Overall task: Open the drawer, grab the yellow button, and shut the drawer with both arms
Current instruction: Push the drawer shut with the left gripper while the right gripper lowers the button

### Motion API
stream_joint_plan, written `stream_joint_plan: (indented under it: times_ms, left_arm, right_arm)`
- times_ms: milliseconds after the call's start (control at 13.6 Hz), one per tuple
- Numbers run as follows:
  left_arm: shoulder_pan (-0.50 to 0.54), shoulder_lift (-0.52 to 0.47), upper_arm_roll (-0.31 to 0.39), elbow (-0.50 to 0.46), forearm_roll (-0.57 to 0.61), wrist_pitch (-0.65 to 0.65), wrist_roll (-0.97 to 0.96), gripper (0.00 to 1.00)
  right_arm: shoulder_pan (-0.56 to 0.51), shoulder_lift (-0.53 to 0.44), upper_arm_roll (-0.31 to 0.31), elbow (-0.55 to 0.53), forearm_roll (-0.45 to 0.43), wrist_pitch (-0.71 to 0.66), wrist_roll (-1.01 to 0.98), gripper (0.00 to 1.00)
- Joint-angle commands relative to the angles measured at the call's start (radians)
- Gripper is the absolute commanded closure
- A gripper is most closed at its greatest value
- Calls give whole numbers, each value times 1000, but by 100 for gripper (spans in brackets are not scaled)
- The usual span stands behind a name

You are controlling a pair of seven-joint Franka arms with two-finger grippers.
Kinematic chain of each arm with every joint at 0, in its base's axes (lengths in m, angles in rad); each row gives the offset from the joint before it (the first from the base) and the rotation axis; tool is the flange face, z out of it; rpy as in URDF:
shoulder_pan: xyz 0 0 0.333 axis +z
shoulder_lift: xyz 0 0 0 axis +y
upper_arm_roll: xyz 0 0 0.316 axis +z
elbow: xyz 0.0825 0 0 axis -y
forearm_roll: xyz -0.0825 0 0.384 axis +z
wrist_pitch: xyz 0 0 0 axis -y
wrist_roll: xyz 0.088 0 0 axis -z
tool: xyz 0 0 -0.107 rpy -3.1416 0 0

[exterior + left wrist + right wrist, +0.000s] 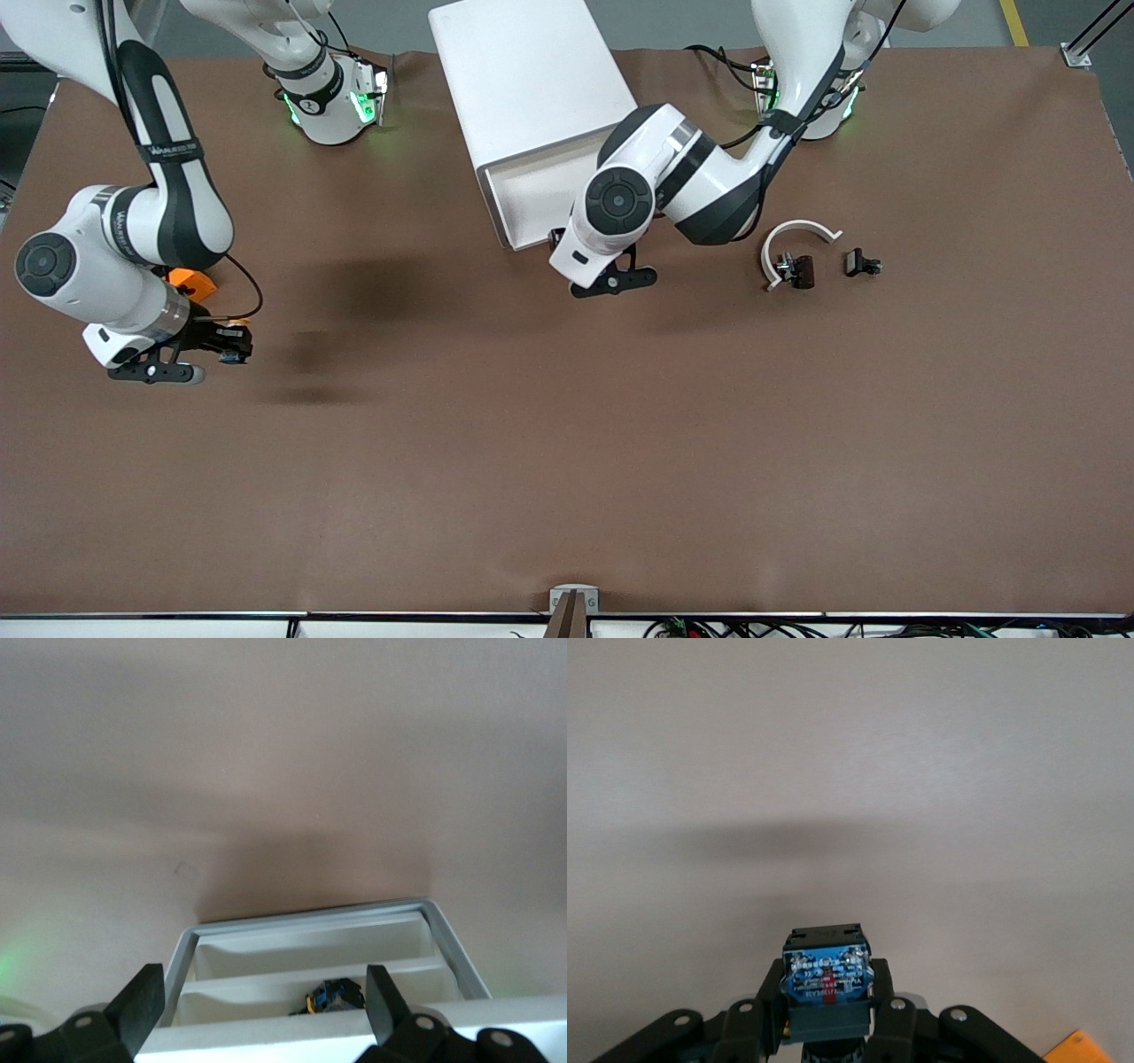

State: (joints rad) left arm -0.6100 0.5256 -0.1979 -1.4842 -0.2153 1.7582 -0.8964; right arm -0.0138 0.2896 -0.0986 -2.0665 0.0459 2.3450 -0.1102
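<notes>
I'm looking at the bench point(567, 461) with the white drawer unit point(523, 80) up by the bases, its drawer point(532, 199) standing pulled out toward the camera. My left arm point(709, 186) is the nearer one to it: the left gripper point(611, 279) is hanging spread at the drawer's front edge, nothing between its fingers point(142, 1005), so the closing push runs from that front straight back toward the unit. My right gripper point(213, 346) is holding over the right arm's end of the bench, pinching the button point(826, 970). Another small part point(332, 997) is lying in the drawer.
</notes>
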Motion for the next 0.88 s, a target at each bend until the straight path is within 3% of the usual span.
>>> stream_joint_plan:
  times_ms: [0,806]
  left_arm:
    - [9,-15,-37,-22,-12,-8,-9,0]
    - [9,-21,-133,-77,-130,-26,-70,0]
  right_arm:
    - [-37,55,22,-15,0,85,-52,100]
    - [-101,209,25,0,15,269,-39,100]
